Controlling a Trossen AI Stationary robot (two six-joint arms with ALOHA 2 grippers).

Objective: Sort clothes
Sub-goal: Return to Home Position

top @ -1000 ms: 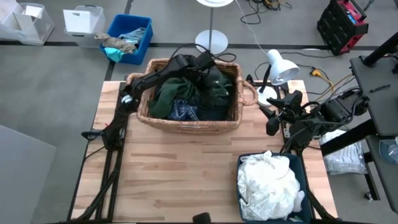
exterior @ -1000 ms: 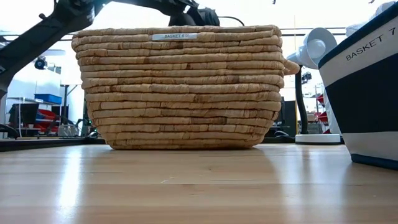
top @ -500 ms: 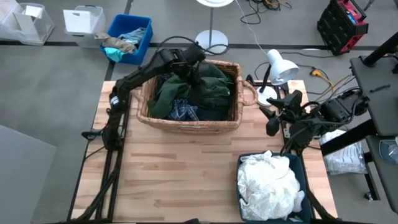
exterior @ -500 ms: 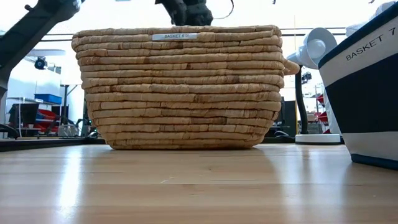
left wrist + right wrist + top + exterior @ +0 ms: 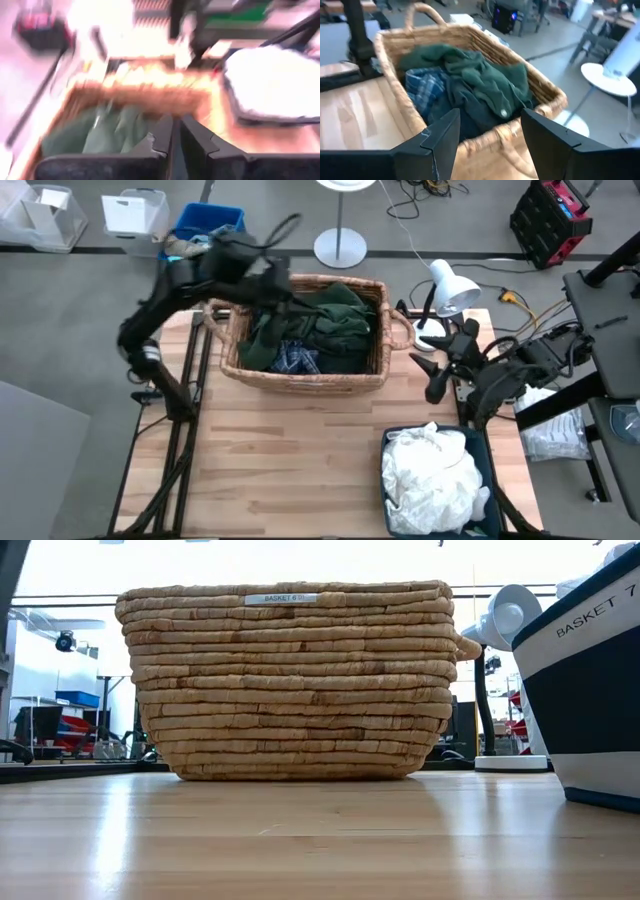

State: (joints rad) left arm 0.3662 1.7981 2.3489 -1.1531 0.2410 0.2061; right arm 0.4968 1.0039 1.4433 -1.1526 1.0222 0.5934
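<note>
Dark green fabric, a soft crumpled garment [image 5: 338, 318], lies heaped on top inside the wicker basket [image 5: 300, 382], and a navy-blue plaid garment [image 5: 297, 360] shows under it by the basket's front wall. The basket is rectangular, coiled from pale straw-coloured bands, with a loop handle at its end, and it stands at the back of the wooden table [image 5: 290, 450]. White garments [image 5: 432, 470] fill the blue bin [image 5: 590, 710] in a rumpled, puffy mound at the table's front right corner, well apart from the basket. The left gripper [image 5: 176, 124] hangs above the basket's left part, its 2 dark fingers drawn almost together with nothing between them. The right gripper [image 5: 490, 116] waits at the table's right edge, facing the basket, its 2 fingers about half open and empty. A white desk lamp [image 5: 450, 285] stands just behind it.
</note>
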